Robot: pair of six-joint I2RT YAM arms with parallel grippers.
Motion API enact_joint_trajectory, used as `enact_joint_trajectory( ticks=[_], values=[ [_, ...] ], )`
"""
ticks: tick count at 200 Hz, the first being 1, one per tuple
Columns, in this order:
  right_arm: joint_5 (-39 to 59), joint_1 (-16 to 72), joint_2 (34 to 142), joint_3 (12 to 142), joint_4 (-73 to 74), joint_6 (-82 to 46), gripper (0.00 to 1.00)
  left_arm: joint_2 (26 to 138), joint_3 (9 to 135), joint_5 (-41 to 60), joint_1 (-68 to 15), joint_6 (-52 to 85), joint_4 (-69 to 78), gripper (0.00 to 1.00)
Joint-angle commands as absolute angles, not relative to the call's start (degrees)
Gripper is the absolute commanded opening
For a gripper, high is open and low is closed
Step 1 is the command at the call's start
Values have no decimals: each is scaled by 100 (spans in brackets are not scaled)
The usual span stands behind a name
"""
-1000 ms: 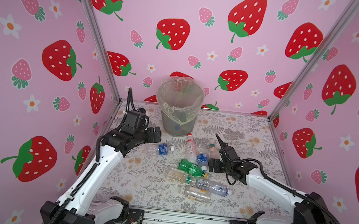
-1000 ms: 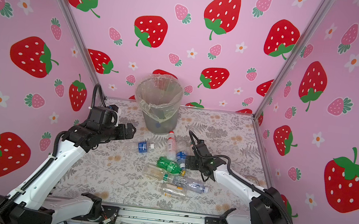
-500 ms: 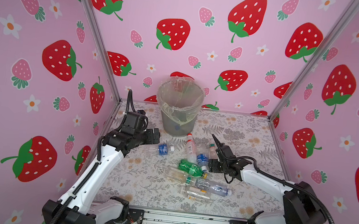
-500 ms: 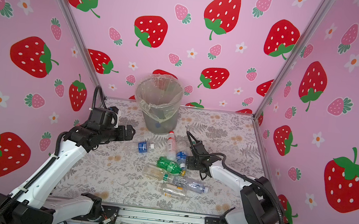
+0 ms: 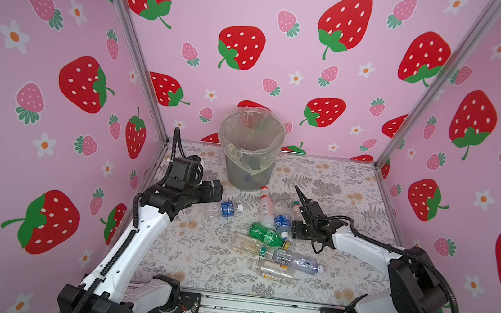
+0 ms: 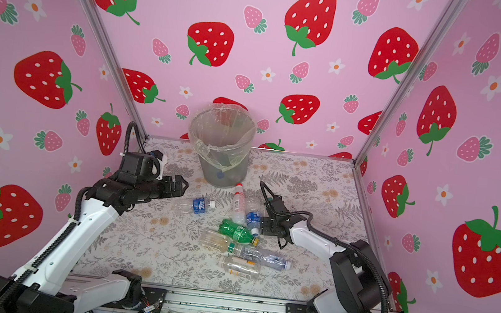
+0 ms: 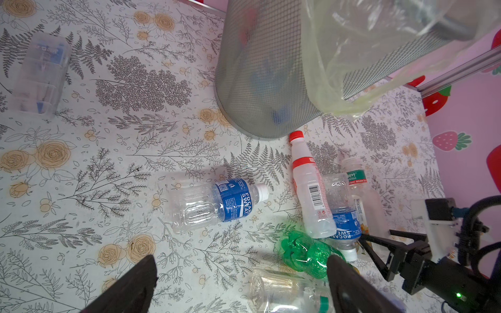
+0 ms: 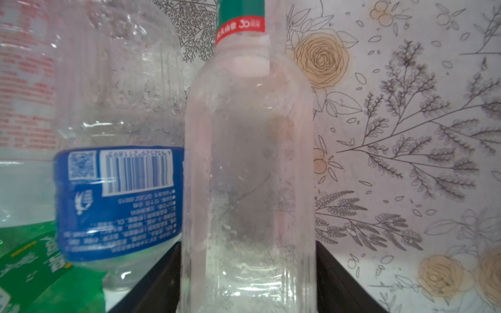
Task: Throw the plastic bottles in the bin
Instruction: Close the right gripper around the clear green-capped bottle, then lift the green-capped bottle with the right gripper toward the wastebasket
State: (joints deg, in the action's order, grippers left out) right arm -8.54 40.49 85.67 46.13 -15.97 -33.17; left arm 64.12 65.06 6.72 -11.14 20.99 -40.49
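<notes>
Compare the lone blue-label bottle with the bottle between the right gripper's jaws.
The blue-label bottle lies alone; the green-band bottle lies against other bottles. The blue-label bottle's band wraps its middle; the green-band bottle's sits near its neck. The open left gripper is off the blue-label bottle; the right gripper's jaws flank the green-band bottle. Both are clear, on their sides, outside the bin.

Walls (image 5: 195, 10) are pink with red, green-leafed strawberries — the bin (image 5: 242, 175) grey mesh, the tabletop (image 5: 336, 190) grey ferns and yellow roses (one bottle (image 5: 265, 234) bright green).
</notes>
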Motion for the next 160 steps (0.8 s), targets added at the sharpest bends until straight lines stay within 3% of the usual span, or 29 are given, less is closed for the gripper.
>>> enact_joint_trajectory(
  ticks=[1,160],
  values=[
    [-956,4008,8648,4737,-1635,-3322,70,6418,6455,747,-1055,2125,-4053,99],
    [-1121,3896,8598,4913,-1483,-3384,54,6549,6242,1537,-247,2392,-3869,99]
  ],
)
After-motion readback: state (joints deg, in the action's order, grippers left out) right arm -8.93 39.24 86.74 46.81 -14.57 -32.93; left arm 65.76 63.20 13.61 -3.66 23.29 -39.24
